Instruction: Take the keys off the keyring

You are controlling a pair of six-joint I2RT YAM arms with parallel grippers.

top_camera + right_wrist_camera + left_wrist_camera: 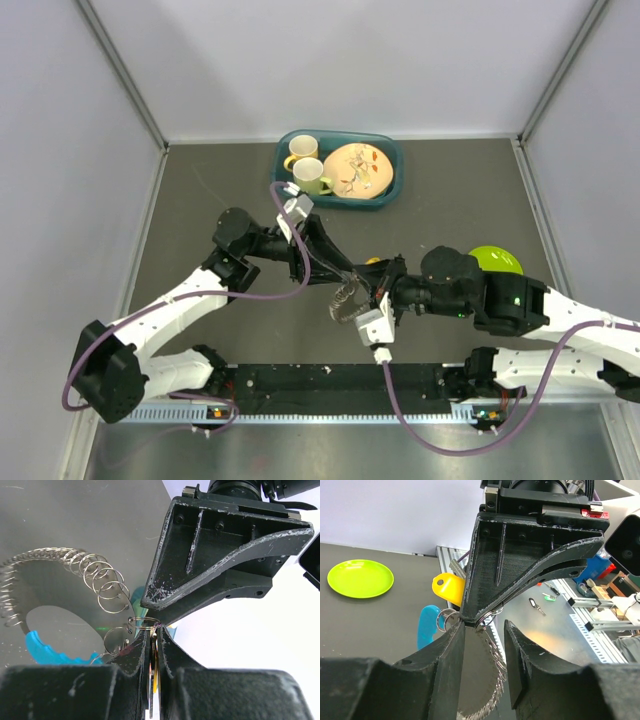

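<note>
The keys hang between my two grippers above the table's middle (352,290). In the left wrist view I see a yellow key head (448,588), a teal-blue key head (426,628) and small wire rings (445,619). My right gripper (154,635) is shut on the flat keys (155,672), and the thin keyring (145,623) sits just above its fingertips. My left gripper (485,630) is open, its tips right at the keyring, with a silvery coiled chain (492,695) hanging in the gap. The chain also shows in the right wrist view (95,575).
A teal tray (386,196) at the back holds two mugs (305,160) and a plate (357,170). A lime-green plate (497,260) lies behind my right arm. A black rail (330,383) runs along the near edge.
</note>
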